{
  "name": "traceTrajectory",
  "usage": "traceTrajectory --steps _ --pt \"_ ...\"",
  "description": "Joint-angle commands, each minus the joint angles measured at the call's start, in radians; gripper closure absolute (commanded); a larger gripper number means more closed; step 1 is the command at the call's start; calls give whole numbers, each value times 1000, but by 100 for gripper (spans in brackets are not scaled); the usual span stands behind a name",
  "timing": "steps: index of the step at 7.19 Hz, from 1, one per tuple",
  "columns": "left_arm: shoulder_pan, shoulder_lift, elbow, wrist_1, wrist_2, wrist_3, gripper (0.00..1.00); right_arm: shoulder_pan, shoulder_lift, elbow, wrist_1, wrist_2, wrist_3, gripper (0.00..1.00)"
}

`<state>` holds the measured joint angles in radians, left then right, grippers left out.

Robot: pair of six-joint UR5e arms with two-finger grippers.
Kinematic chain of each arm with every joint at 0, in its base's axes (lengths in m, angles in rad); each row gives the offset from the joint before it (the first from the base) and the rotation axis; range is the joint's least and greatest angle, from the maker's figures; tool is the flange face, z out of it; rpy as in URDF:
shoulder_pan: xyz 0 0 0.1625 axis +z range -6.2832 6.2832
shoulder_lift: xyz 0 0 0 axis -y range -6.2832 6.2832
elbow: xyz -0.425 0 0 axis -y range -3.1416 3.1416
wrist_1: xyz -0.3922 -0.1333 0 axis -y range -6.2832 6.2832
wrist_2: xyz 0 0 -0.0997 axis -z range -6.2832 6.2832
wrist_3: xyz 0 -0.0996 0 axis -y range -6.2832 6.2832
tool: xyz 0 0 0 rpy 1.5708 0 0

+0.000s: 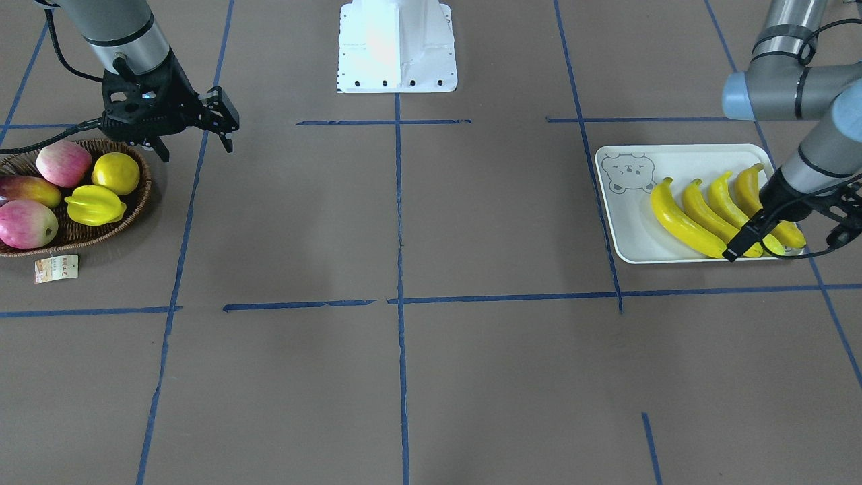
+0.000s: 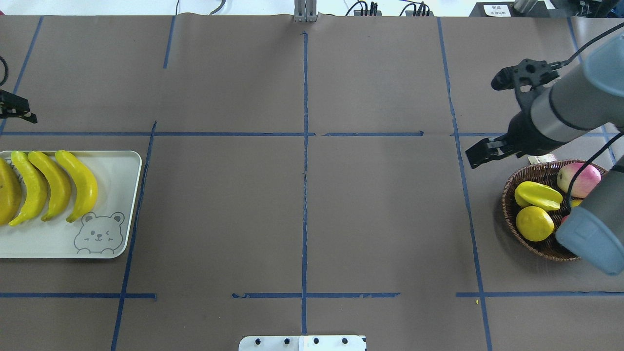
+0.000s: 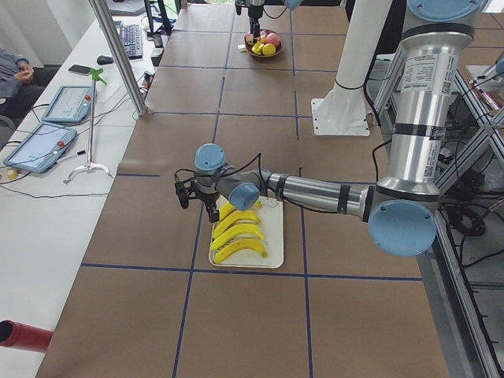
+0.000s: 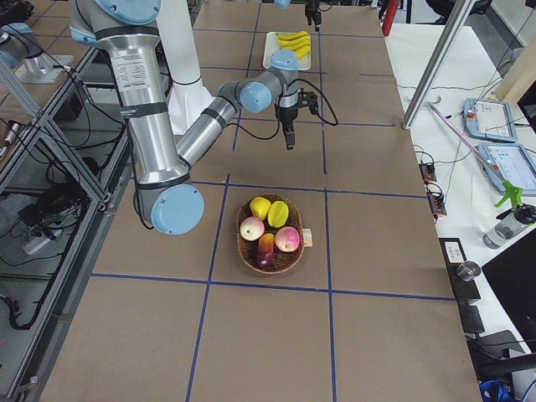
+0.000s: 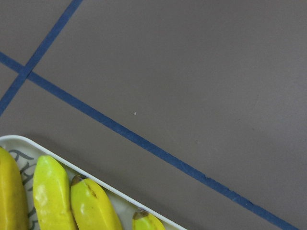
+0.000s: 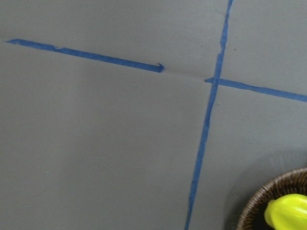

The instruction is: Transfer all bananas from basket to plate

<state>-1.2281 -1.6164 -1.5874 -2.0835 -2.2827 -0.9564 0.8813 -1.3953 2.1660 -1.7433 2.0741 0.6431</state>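
Observation:
Four yellow bananas (image 1: 680,219) lie side by side on the white bear plate (image 1: 626,222); they also show in the overhead view (image 2: 80,183) on the plate (image 2: 114,168). My left gripper (image 1: 791,239) is open and empty, hovering over the bananas' ends at the plate's outer edge. The left wrist view shows banana tips (image 5: 91,206) and the plate rim (image 5: 48,152). The wicker basket (image 1: 101,232) holds no banana. My right gripper (image 1: 195,141) is open and empty, above the table just beside the basket (image 2: 509,214).
The basket holds a starfruit (image 1: 94,204), a lemon (image 1: 116,172), a mango (image 1: 28,190) and two pink apples (image 1: 62,163). A paper tag (image 1: 57,267) lies beside it. The white robot base (image 1: 397,47) stands at the table's middle edge.

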Motion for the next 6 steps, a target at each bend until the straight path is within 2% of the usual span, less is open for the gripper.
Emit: traceTrajectory --steps 1,3,4,6 --pt "-92 73 0 0 -38 392 0 157 -138 -6 2 85 -294 0" --pt "-158 96 -5 125 -38 723 0 299 -235 -44 2 165 -560 0" --pt "-221 96 -9 249 -40 927 0 373 -261 -81 2 193 -682 0" --pt "-278 96 -81 489 -38 1118 0 491 -287 -183 2 234 -903 0"
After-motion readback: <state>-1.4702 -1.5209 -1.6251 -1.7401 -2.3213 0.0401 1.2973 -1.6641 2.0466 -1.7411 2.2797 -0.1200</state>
